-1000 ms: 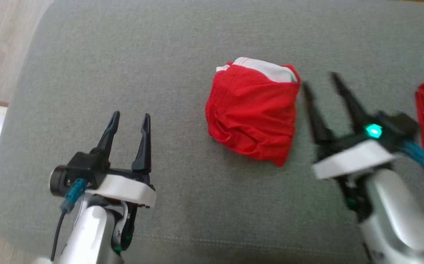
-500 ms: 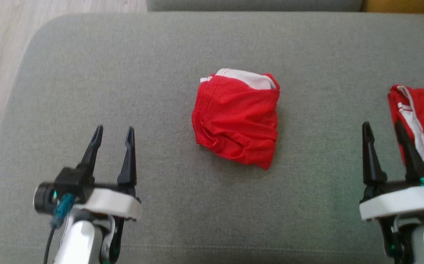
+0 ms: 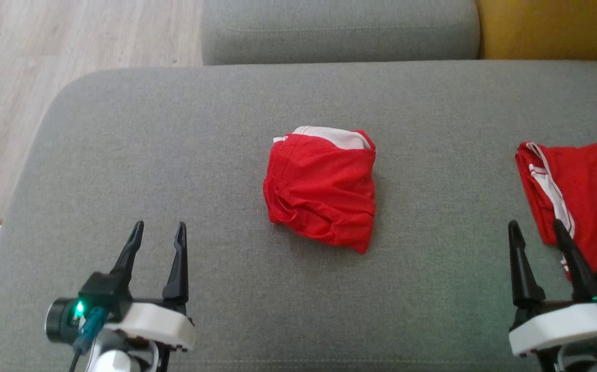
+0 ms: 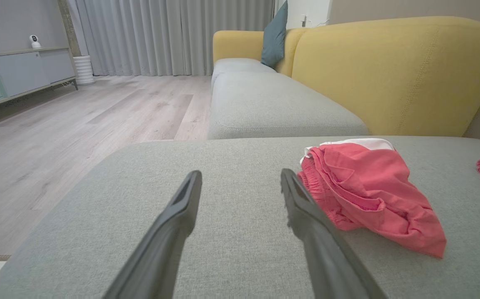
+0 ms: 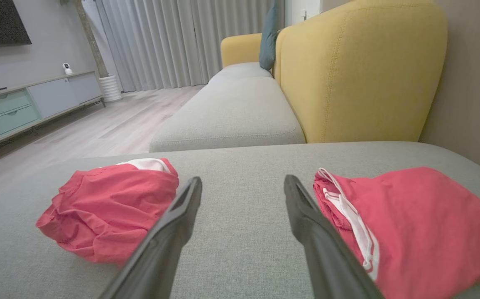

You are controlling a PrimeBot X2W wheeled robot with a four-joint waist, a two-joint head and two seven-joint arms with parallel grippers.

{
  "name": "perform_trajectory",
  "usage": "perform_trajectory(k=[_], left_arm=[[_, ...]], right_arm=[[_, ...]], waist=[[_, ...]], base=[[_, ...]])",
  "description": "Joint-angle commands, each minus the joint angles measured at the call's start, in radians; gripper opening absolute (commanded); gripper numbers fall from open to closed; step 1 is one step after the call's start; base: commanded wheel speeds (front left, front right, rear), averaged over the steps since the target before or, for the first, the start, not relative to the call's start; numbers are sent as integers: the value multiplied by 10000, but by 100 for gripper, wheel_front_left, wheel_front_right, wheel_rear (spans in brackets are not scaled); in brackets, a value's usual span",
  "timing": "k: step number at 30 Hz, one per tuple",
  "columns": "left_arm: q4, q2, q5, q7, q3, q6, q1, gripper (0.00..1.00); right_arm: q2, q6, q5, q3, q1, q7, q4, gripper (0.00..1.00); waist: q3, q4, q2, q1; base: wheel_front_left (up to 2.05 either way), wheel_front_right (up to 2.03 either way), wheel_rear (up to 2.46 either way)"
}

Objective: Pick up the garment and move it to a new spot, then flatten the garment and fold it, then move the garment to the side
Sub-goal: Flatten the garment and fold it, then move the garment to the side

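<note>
jaws spread and empty on left gripper [image 3: 159,225] and right gripper [image 3: 533,223]. red garment [image 3: 321,188] lies mid sofa cushion [image 3: 174,129], ahead and between them, waistband [image 3: 329,135] at far end; left looks nearer.

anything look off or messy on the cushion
Nothing damaged. The red garment on the grey cushion is a lumpy bundle, bunched along its near edge; the second red garment at the right lies flatter.
</note>
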Motion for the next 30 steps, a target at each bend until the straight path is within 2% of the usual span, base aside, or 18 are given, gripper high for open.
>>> perform_trajectory(k=[1, 25, 30], left_arm=[[-414, 174, 121, 25, 279, 85, -286, 100], [-603, 303, 142, 153, 61, 315, -291, 100], [-680, 280, 162, 120, -54, 283, -569, 100]], right_arm=[[-95, 37, -59, 165, -135, 46, -430, 100], [-32, 37, -119, 222, -212, 272, -489, 100], [-307, 37, -65, 620, -680, 416, -124, 100]], waist=[[-53, 13, -1, 1], [-13, 43, -1, 1], [351, 140, -1, 1]], base=[[0, 0, 0], [0, 0, 0], [0, 0, 0]])
